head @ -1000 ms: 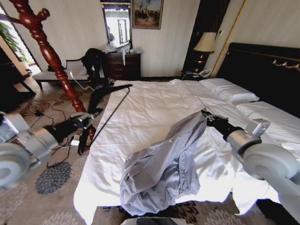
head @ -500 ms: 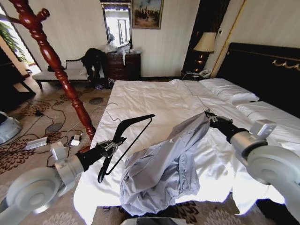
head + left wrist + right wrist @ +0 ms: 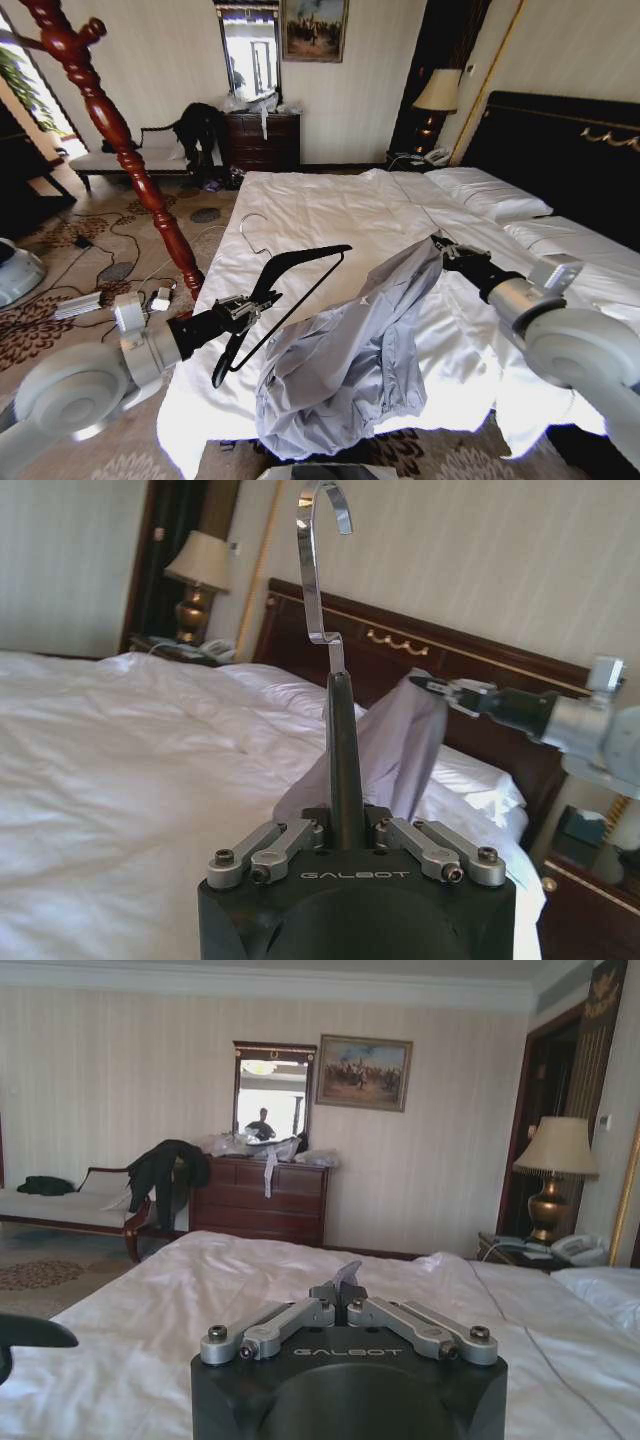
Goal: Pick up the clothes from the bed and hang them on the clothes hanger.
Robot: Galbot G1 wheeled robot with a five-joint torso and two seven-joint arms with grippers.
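White-sheeted bed [image 3: 330, 230] spans the room's middle. Left gripper [image 3: 247, 305], at 8 o'clock in the head view, is clamped on the clothes hanger [image 3: 285, 285] below its silver hook, holding it above the bed's near-left edge. Right gripper [image 3: 443, 250], at 3 o'clock, pinches a lifted corner of the clothes [image 3: 350, 360]; the rest drapes over the bed's near edge.

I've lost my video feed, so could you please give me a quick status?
Left gripper shut on hanger. Right gripper holds shirt raised off bed. Shirt drapes between them.
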